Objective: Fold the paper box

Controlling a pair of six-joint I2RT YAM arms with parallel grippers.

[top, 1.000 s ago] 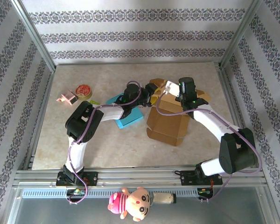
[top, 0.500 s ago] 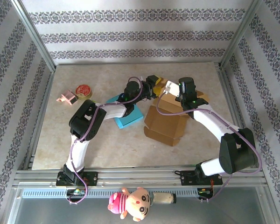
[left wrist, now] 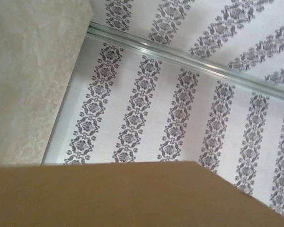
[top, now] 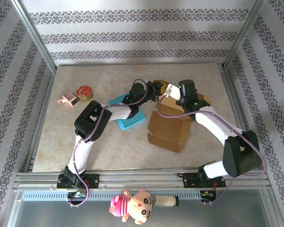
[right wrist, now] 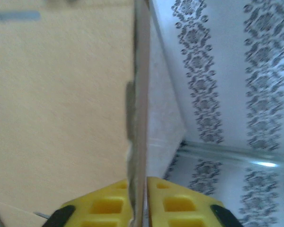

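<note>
Left tool [top: 156, 90] moved right to paper box [top: 169, 126], shut; right tool [top: 172, 90] pinching its edge.

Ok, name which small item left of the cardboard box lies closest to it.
The blue flat piece, next to the box; the tape roll and pink item sit far left.

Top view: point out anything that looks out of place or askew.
A plush doll sits by the near rail, off the table, and seems unrelated to the folding. The paper box lies skewed to the table edges with its flaps half raised, which fits a fold in progress.
</note>
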